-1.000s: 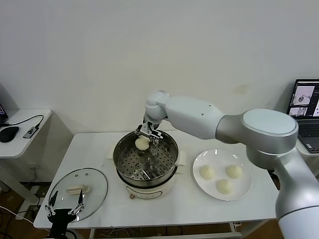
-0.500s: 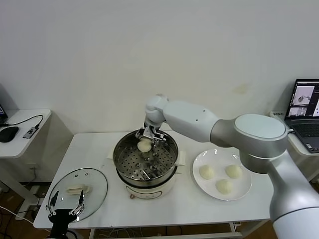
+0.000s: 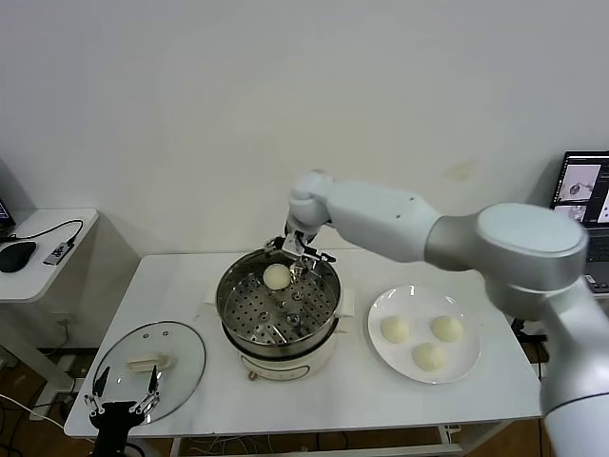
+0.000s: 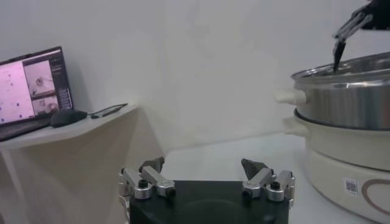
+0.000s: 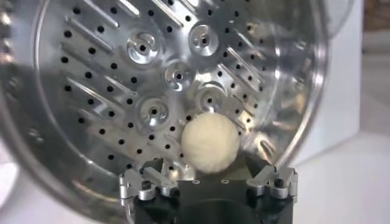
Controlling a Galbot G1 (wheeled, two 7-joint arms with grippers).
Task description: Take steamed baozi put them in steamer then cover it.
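Note:
One steamed baozi (image 3: 276, 276) lies on the perforated tray inside the steamer (image 3: 231, 307), near its far rim. My right gripper (image 3: 303, 255) hangs open just above and behind that bun, not touching it. The right wrist view shows the same baozi (image 5: 210, 142) resting on the tray (image 5: 122, 91) between the spread fingers of the right gripper (image 5: 206, 167). Three more baozi (image 3: 394, 329) sit on the white plate (image 3: 411, 297) to the right. My left gripper (image 3: 122, 400) is parked open at the table's front left corner.
The glass lid (image 3: 176, 357) lies flat on the table left of the steamer, close to the left gripper. A side table (image 3: 43, 249) with a mouse stands at the far left, and a laptop (image 3: 582, 205) at the far right.
My right gripper has opened and let go of the baozi, which now rests on the tray. The gripper has risen slightly and shifted right. The left arm has not moved.

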